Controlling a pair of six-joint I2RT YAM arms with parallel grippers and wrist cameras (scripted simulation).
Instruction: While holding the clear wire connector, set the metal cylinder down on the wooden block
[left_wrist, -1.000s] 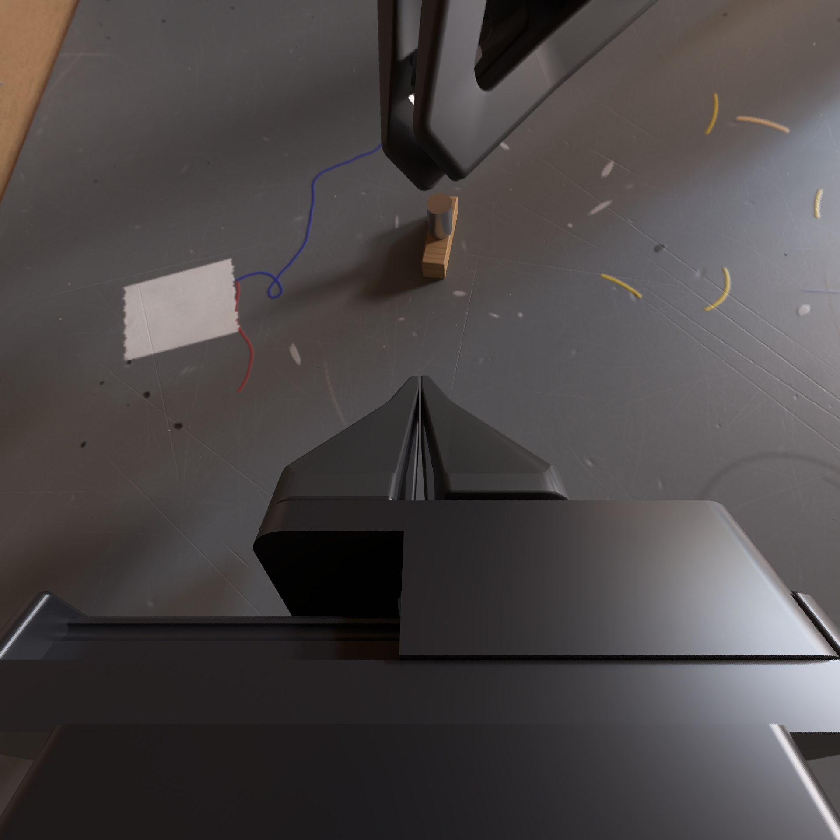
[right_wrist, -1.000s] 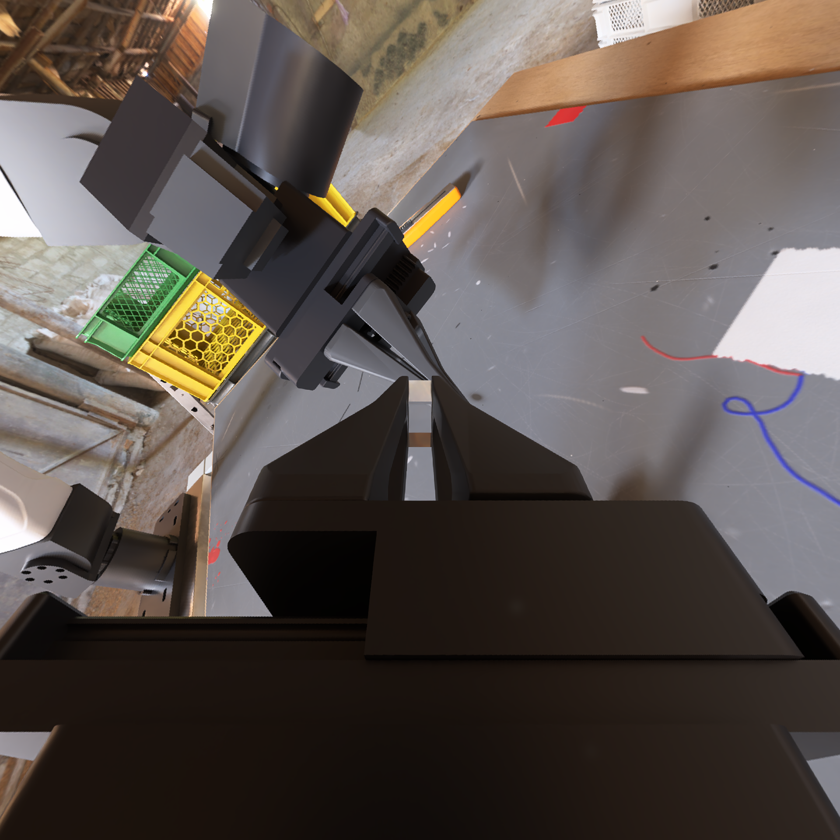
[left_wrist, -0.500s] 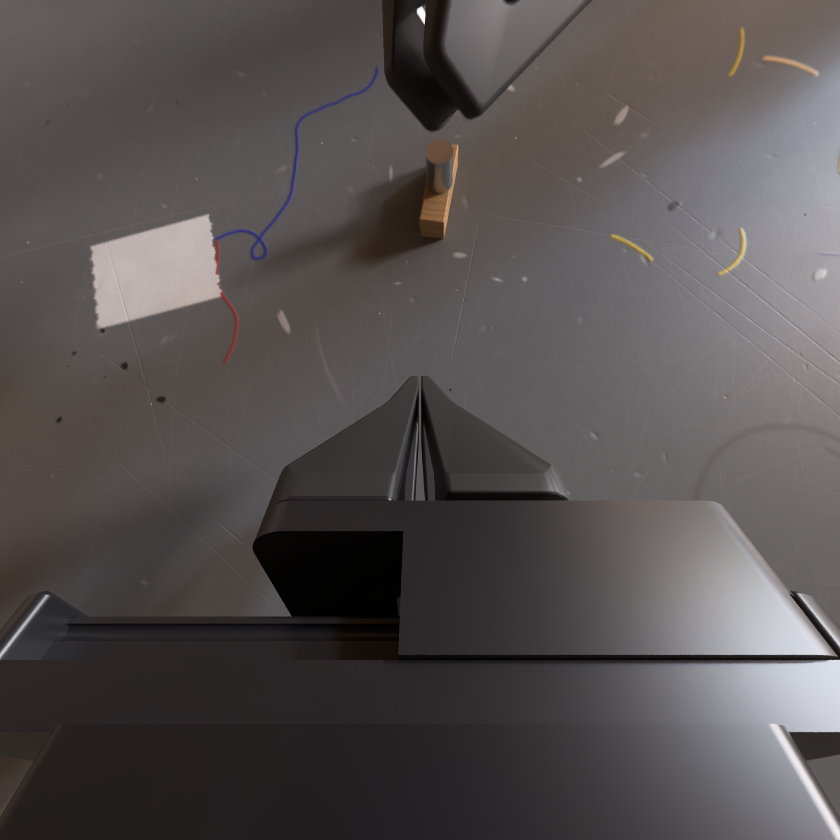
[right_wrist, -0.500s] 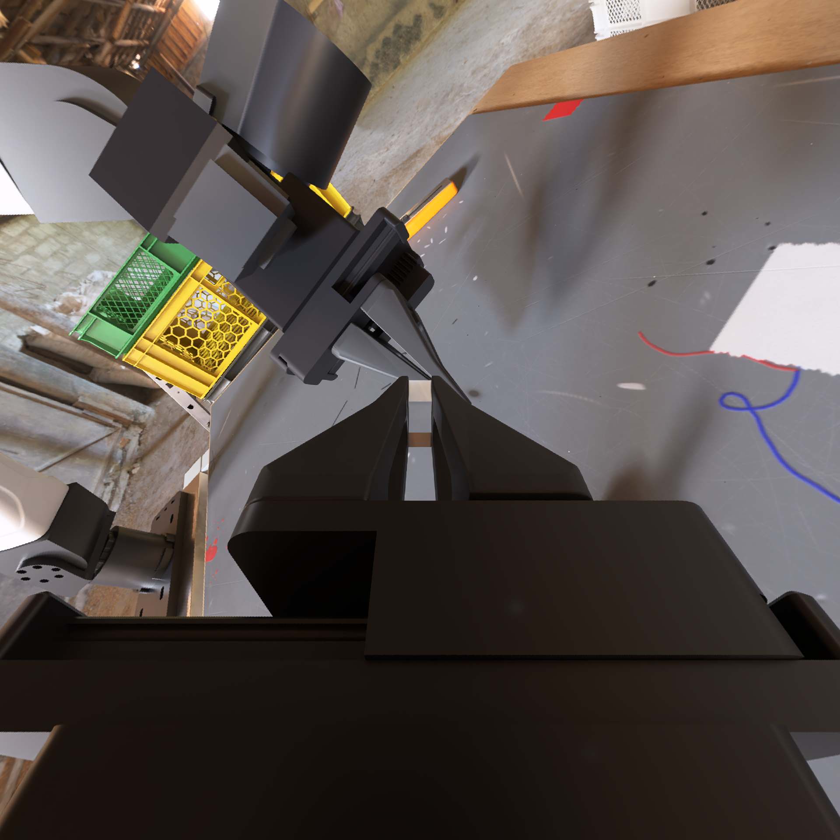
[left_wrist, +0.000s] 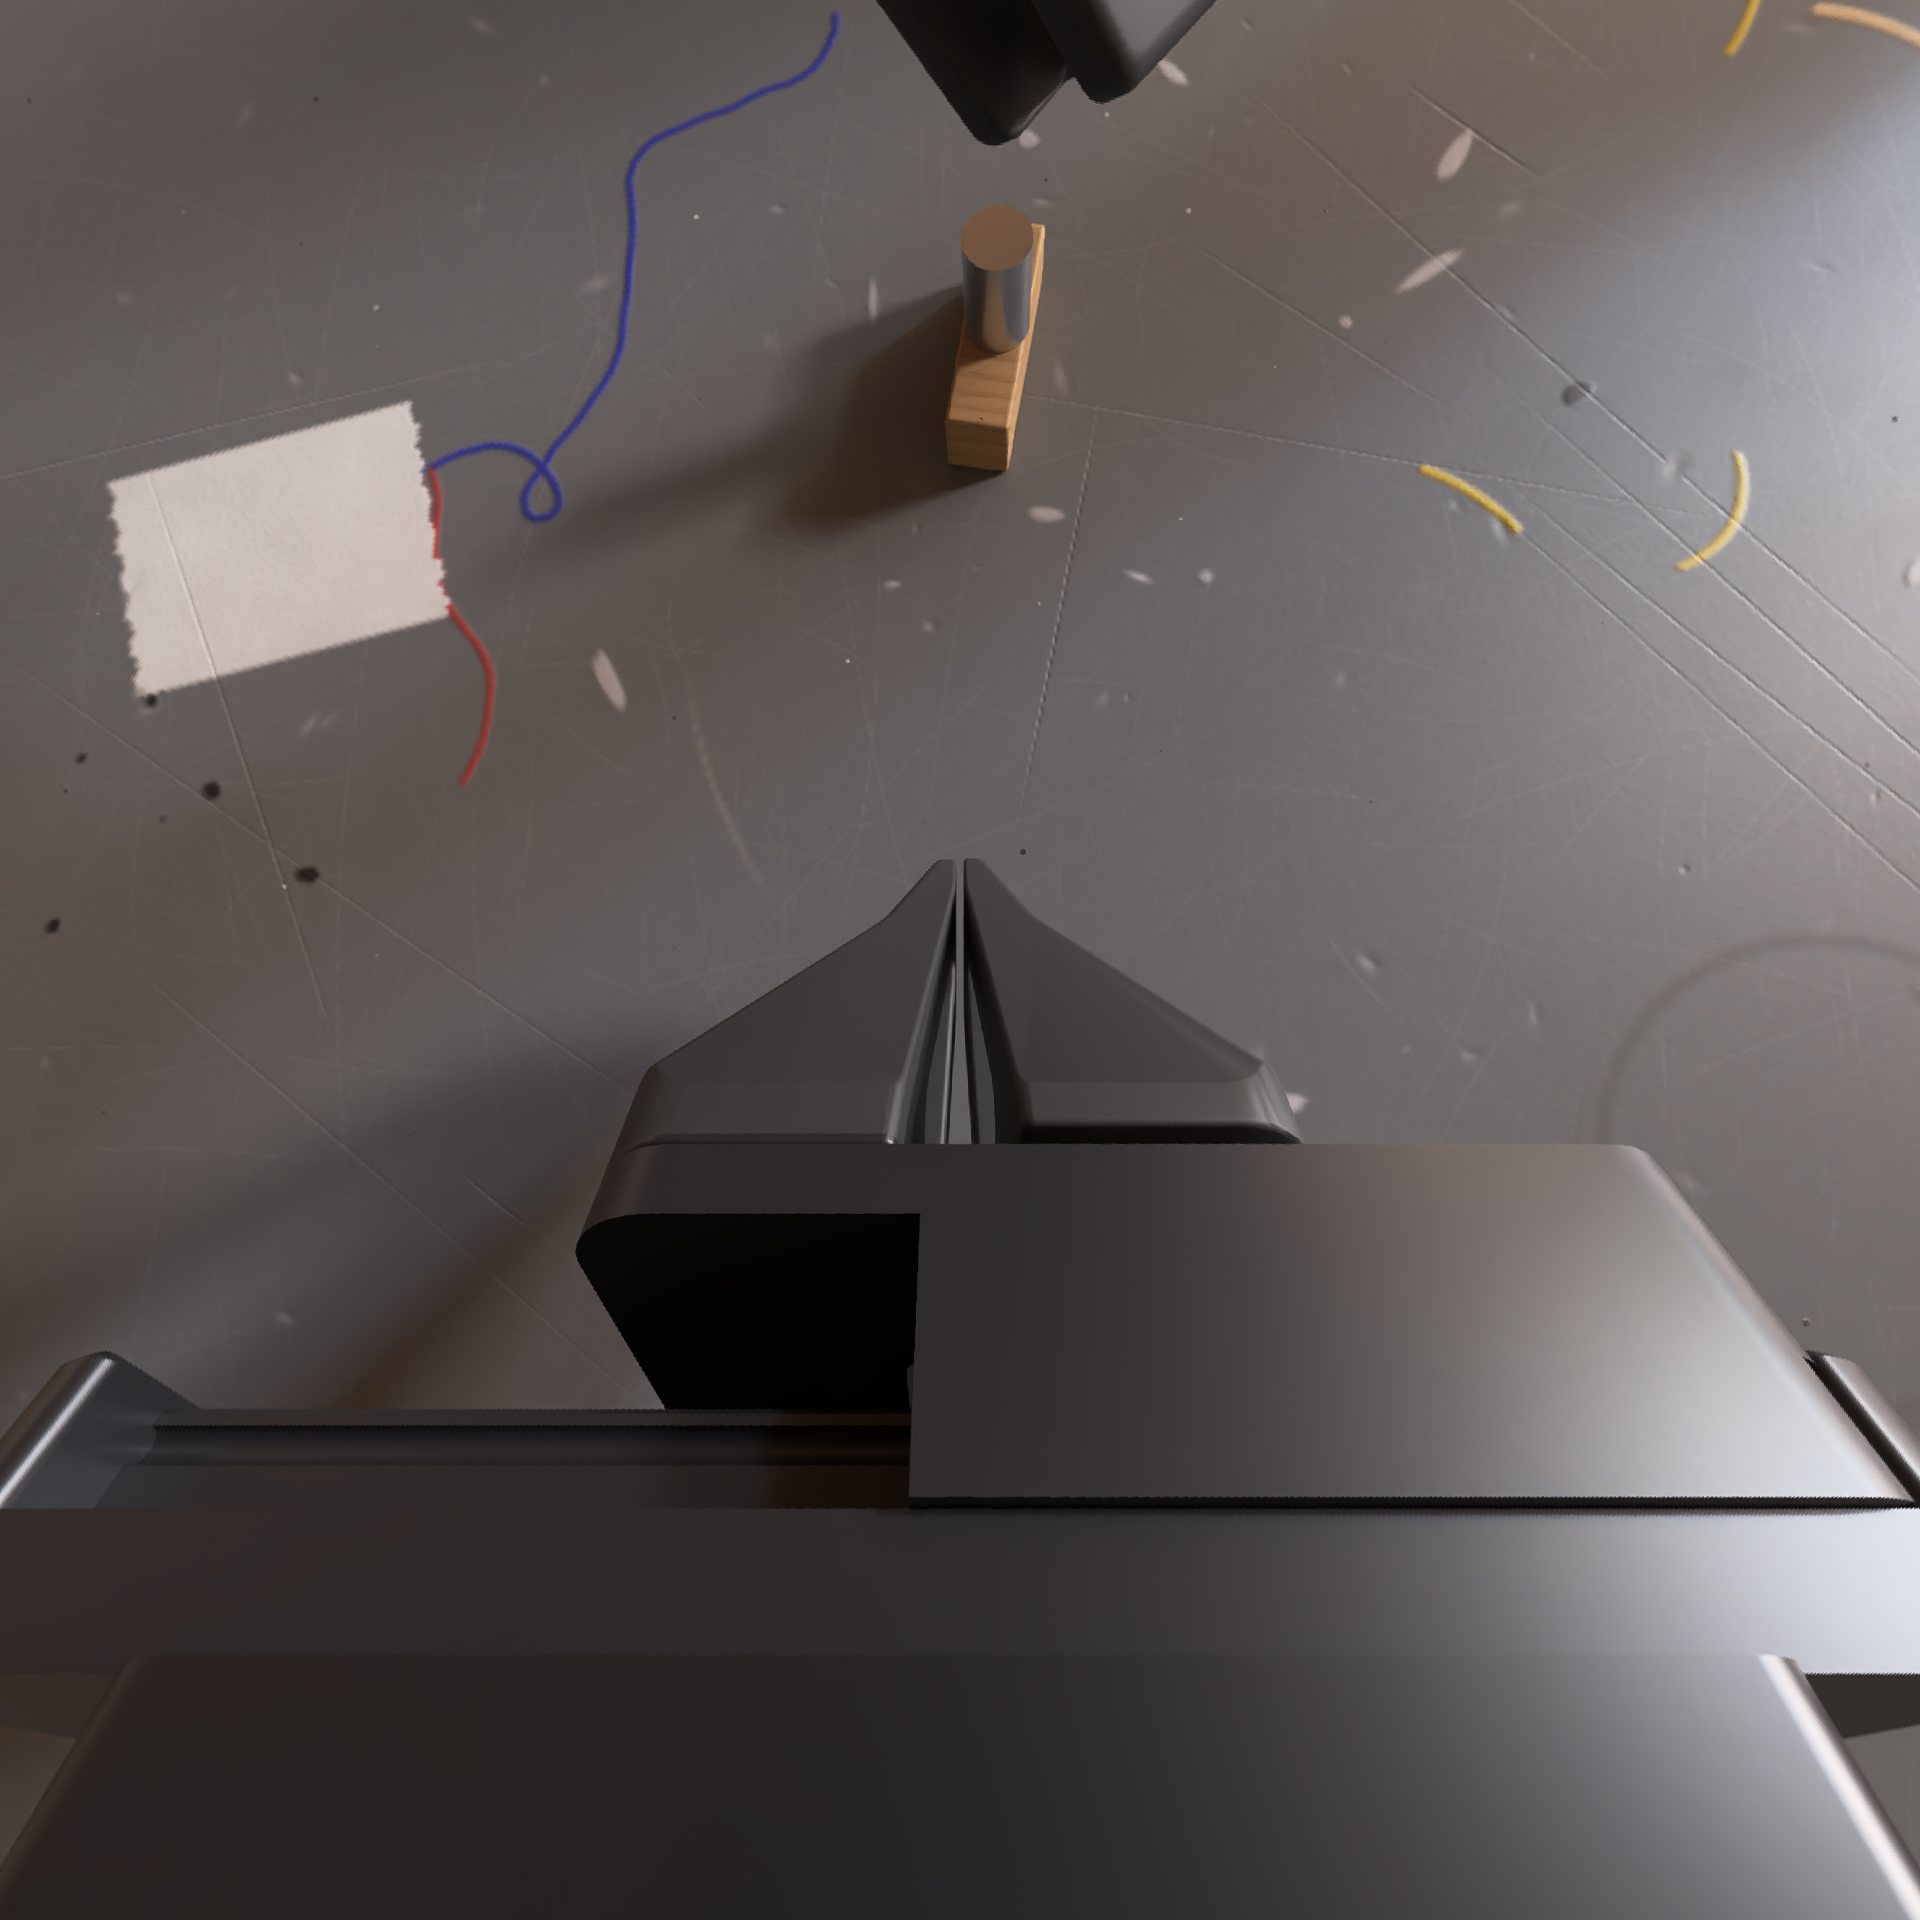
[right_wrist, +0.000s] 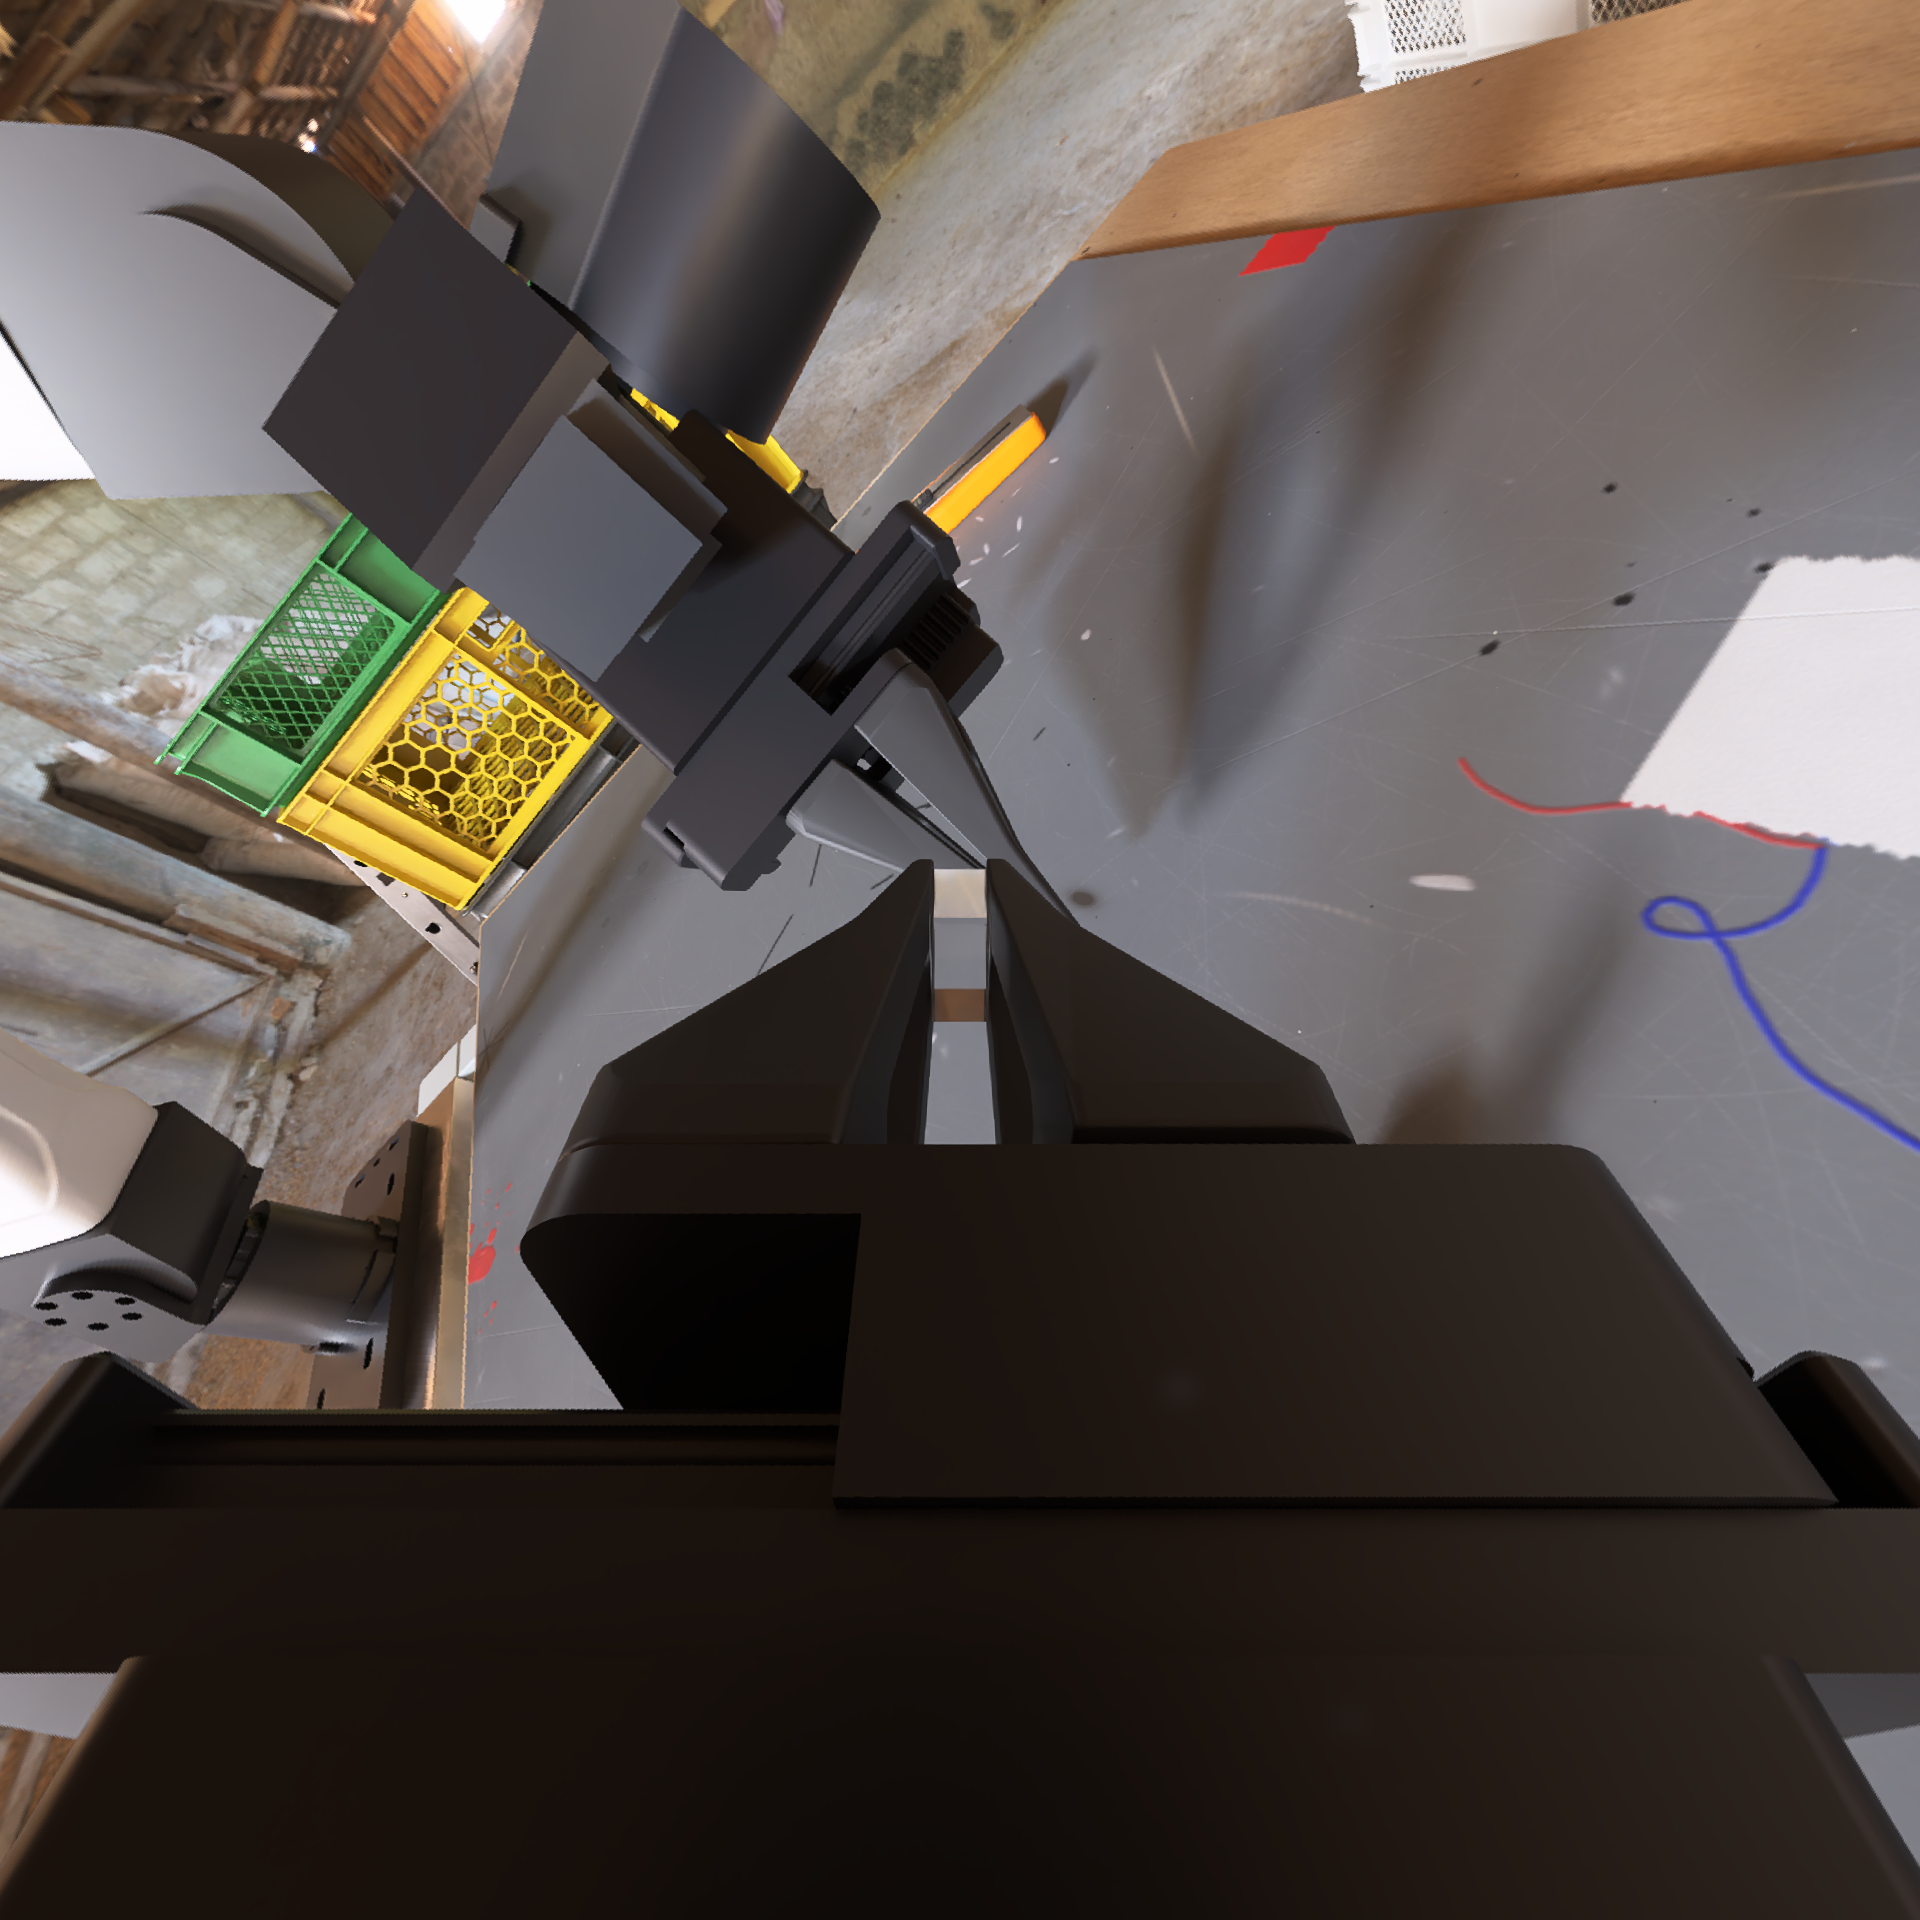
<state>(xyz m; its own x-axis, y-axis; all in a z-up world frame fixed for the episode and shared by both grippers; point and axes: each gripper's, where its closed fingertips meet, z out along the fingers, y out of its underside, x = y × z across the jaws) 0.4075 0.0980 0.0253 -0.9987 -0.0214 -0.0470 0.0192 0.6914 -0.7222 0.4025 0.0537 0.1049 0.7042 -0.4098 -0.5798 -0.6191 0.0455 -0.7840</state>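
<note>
The metal cylinder (left_wrist: 1000, 281) stands upright on the middle of the wooden block (left_wrist: 985, 410), which lies on the grey table. My left gripper (left_wrist: 958, 868) is shut and empty, well back from the block and above the table. My right gripper (right_wrist: 958, 873) is shut on the clear wire connector (right_wrist: 958, 935), a pale piece with a brown band between the fingers. The right gripper also shows at the top edge of the left wrist view (left_wrist: 1039, 62), beyond the block. The left arm (right_wrist: 727, 644) fills the upper left of the right wrist view.
A white paper sheet (left_wrist: 281, 551) lies left of the block, with a blue wire (left_wrist: 623, 260) and a red wire (left_wrist: 468, 665) beside it. Yellow wire scraps (left_wrist: 1470, 497) lie to the right. Yellow (right_wrist: 447, 748) and green (right_wrist: 301, 655) crates stand off the table.
My left gripper has drawn back from the block, so the block and cylinder sit farther off in its view. The cylinder stays on the block. The right gripper has barely moved.
</note>
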